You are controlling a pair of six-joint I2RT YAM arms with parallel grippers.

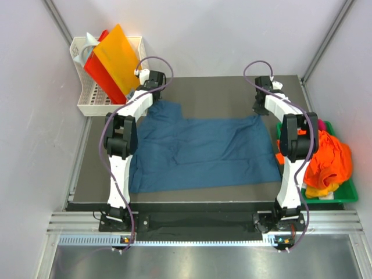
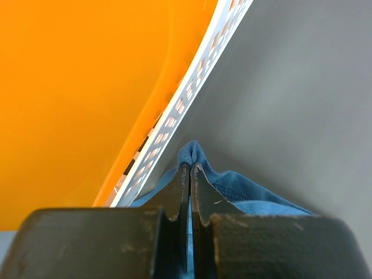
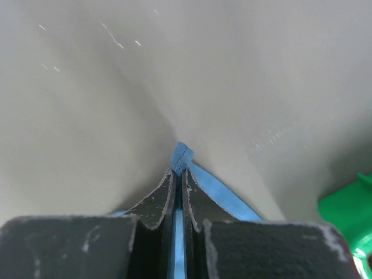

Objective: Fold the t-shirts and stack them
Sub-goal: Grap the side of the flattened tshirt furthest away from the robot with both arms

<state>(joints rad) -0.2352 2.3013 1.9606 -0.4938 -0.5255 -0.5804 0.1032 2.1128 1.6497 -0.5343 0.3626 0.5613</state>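
A dark teal-blue t-shirt (image 1: 203, 154) lies spread out on the dark table mat (image 1: 221, 93). My left gripper (image 1: 140, 92) is shut on the shirt's far left corner, beside the white basket. In the left wrist view a pinch of blue cloth (image 2: 195, 152) sticks out past the closed left gripper (image 2: 190, 167). My right gripper (image 1: 259, 110) is shut on the far right corner. The right wrist view shows a blue fold (image 3: 181, 156) held in the right gripper (image 3: 179, 171). Orange t-shirts (image 1: 331, 157), with yellow (image 1: 317, 189) and magenta (image 1: 321, 124) ones, are heaped in the green tray.
A white perforated basket (image 1: 87, 103) at the back left holds orange and red plastic sheets (image 1: 113, 58). It fills the left of the left wrist view, where the white basket's rim (image 2: 192, 87) is close to the fingers. The green tray (image 1: 343, 197) sits at the table's right edge.
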